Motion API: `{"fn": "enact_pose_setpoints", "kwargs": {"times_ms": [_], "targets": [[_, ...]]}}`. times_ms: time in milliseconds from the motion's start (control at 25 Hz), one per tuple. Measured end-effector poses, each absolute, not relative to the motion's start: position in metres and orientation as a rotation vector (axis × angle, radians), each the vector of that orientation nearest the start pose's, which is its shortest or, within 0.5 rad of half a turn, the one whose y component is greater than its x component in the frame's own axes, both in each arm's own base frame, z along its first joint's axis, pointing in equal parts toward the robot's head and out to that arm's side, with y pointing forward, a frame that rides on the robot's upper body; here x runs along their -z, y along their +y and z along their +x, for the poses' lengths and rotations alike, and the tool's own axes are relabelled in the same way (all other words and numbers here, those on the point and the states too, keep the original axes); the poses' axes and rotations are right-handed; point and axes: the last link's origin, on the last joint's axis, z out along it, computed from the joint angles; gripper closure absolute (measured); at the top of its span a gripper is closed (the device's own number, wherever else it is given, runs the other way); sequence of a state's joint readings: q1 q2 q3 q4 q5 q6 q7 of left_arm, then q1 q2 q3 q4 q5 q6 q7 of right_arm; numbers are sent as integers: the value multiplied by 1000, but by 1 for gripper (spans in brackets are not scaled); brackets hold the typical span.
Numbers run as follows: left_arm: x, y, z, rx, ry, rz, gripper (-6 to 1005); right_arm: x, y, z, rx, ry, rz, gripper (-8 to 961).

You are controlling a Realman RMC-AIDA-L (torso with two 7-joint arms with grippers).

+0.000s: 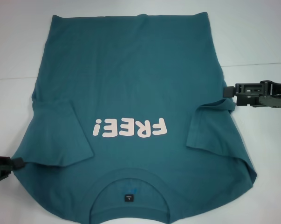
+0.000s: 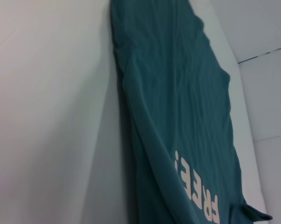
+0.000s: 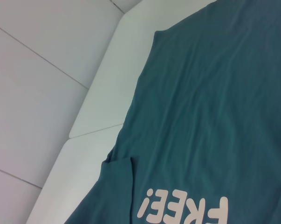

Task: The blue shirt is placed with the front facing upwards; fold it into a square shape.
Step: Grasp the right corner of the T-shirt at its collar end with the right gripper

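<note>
The blue shirt lies spread front-up on the white surface, collar at the near edge toward the robot and hem at the far side. The pale pink "FREE!" lettering runs across the chest and reads upside down in the head view. A small dark label sits inside the round collar. Both short sleeves are folded inward over the body: the sleeve on the robot's left lies as a broad flap beside the lettering, and the sleeve on the robot's right lies as a narrower flap.

The left pincer is at the shirt's near left edge, its tip touching the cloth close to the folded sleeve; it is closed, but I cannot tell whether it has hold of the fabric. The right pincer reaches in from the right at the shirt's side edge, just above the folded right sleeve, its tip at the cloth; whether it is gripping the fabric I cannot tell.
</note>
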State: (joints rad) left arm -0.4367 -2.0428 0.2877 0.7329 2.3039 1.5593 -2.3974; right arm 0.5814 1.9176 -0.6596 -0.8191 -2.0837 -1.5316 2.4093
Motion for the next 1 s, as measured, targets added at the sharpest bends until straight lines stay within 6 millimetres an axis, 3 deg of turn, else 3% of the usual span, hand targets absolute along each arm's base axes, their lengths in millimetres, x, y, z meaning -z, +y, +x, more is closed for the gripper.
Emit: {"fn": "enact_pose_setpoints", "kwargs": {"times_ms": [760,1000], "targets": [[-54,299,-340,-974,2346,2205,992,-95,375,271,-636,1667,-2239,55],[-53,299,-342,-949,2373,2199,993,-99,366,282,-475,1683,-2276,55]]}}
